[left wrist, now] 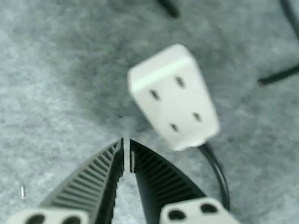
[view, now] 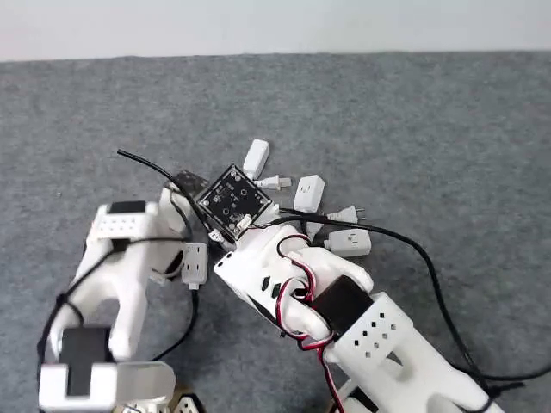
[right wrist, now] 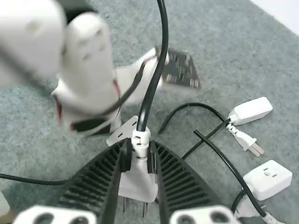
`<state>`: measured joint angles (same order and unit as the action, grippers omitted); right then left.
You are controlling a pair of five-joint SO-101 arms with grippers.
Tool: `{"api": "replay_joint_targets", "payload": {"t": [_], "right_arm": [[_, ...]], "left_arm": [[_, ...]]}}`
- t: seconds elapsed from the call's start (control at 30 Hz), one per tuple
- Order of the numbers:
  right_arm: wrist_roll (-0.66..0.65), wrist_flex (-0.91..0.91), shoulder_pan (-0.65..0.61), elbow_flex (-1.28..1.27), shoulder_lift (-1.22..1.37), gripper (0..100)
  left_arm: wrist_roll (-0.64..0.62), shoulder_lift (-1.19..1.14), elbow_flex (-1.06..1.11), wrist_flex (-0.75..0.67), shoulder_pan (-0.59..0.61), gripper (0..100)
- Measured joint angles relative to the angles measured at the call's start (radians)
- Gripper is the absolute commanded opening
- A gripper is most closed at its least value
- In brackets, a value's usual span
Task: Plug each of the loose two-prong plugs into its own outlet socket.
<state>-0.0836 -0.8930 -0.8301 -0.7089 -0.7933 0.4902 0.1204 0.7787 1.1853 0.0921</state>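
In the right hand [right wrist: 139, 150], a white plug [right wrist: 137, 183] (black cord [right wrist: 157, 70]).

Robotics lab bench, by the look of it. Landmark: a bare circuit board [view: 234, 200] mid-table, components exposed. A grey felt-like mat [view: 430, 129] runs under it and all around. Beyond the board is a plain white wall [view: 258, 26]. Flanking the board are white plastic robot arms [view: 120, 258] with open red and black servo leads [view: 297, 297]. Just beside it, white outlet sockets [view: 309, 193] and two-prong plugs [view: 344, 214] lie scattered on black cords.
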Motion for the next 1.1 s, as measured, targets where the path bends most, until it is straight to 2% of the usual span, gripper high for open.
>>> {"api": "replay_joint_targets", "payload": {"t": [0.23,0.47,0.8,0.87,1.1], "right_arm": [[0.0,0.002,-0.003,-0.002,0.0,0.9],[0.0,0.002,-0.015,-0.002,-0.002,0.9],[0.0,0.006,-0.009,-0.003,0.032,0.9],[0.005,0.028,-0.009,-0.005,0.035,0.9],[0.038,0.15,-0.012,-0.075,0.038,0.9]], "left_arm": [[0.04,0.345,0.232,-0.006,-0.092,1],[0.06,0.617,0.381,-0.032,-0.112,1],[0.051,0.75,0.439,-0.051,-0.109,1],[0.017,0.752,0.439,-0.095,-0.063,1],[-0.132,0.753,0.439,-0.221,0.207,2]]}}
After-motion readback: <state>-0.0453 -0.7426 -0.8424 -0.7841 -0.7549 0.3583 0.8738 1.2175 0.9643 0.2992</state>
